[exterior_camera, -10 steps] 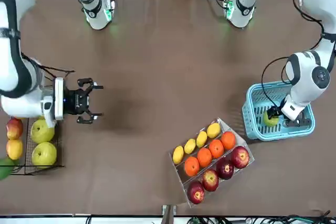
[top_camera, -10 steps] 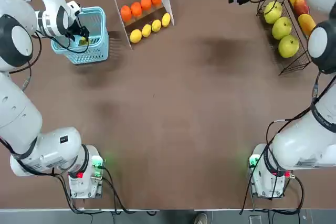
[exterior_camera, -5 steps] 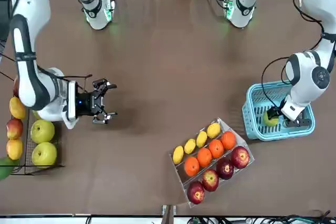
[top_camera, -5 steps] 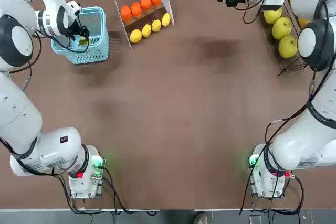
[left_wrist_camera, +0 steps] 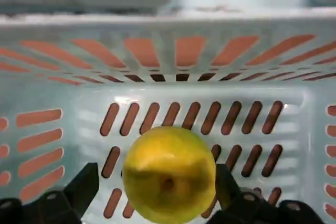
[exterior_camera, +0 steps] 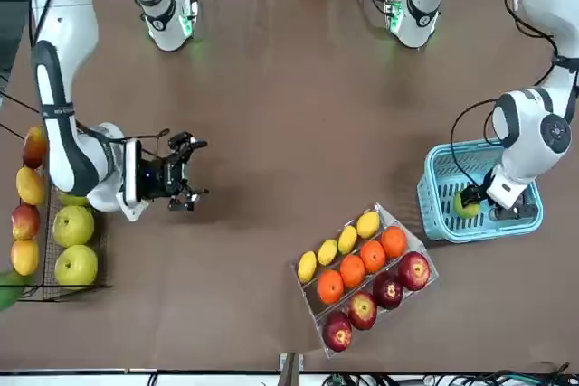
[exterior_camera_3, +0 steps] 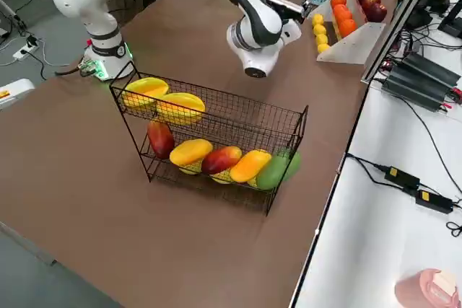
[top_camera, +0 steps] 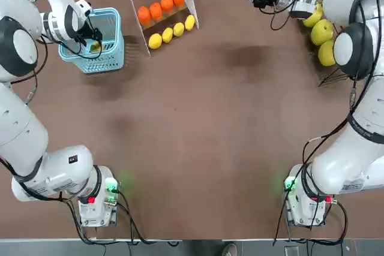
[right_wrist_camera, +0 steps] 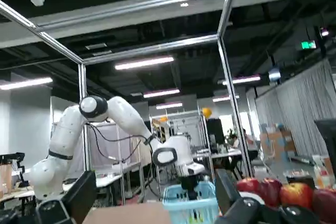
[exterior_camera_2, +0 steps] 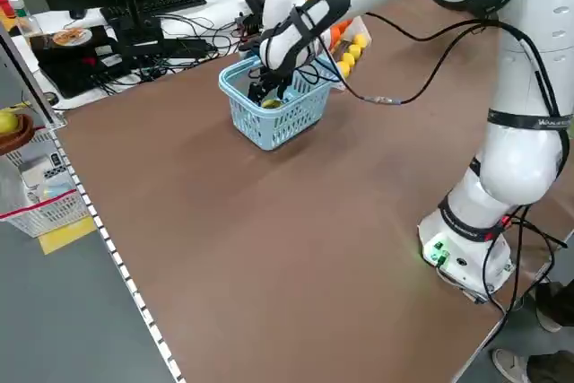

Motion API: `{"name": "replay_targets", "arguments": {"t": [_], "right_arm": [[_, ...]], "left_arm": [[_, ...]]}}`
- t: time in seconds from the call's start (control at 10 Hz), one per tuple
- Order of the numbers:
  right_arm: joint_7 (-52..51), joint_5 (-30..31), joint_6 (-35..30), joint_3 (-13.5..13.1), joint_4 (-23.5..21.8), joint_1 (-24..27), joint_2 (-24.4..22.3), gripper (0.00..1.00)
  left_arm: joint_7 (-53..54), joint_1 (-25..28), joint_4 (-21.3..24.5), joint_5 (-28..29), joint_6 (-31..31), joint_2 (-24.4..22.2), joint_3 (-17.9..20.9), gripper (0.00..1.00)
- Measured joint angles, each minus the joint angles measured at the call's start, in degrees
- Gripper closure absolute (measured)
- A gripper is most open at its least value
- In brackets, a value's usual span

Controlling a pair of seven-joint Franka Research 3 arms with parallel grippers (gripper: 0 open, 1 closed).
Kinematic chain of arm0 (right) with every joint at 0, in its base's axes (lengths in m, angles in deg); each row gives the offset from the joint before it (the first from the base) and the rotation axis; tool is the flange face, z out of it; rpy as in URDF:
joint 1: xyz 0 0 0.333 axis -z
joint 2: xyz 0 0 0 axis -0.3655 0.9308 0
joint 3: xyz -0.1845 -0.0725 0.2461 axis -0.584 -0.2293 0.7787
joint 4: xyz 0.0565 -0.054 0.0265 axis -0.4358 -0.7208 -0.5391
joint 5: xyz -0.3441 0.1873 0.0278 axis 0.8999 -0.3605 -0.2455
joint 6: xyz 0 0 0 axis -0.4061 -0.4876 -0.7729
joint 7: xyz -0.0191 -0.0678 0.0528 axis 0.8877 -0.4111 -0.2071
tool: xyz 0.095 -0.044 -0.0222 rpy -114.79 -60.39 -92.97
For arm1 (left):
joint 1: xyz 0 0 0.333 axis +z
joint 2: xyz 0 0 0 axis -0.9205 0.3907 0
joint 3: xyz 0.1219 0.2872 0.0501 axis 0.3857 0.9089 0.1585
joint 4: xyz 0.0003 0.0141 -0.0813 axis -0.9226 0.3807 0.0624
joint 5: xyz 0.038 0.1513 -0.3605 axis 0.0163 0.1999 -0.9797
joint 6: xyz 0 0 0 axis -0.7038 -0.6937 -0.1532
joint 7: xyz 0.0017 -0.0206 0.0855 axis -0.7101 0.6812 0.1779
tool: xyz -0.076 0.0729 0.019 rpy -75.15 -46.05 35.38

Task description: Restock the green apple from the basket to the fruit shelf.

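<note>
Left gripper (left_wrist_camera: 157, 195), black two-finger, is down in the light blue slotted plastic basket (top_camera: 121, 43); fingers spread, one each side of the small round yellow-green apple (left_wrist_camera: 169, 174). Can't tell if they touch it. Apple sits inside the basket. Right gripper (exterior_camera: 194, 172), black two-finger, hangs over the table near the black wire fruit rack (exterior_camera_3: 216, 122), fingers apart, nothing between them.

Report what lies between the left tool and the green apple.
Nothing visible: in the left wrist view, the open left tool frames the green apple.
</note>
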Motion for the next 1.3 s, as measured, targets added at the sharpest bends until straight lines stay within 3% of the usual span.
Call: {"name": "replay_targets", "arguments": {"t": [0.9,1.3], "right_arm": [[-2.1,-1.5,-1.6,0.0,-1.3,-1.9,1.7,0.0],[-3.2,-1.5,-1.7,0.0,-1.3,-2.4,1.7,0.0]], "left_arm": [[0.0,-0.2,0.0,-4.1,0.2,2.4,-0.5,0.02],[0.0,-0.2,-0.6,-4.1,0.1,3.1,-0.6,0.12]]}}
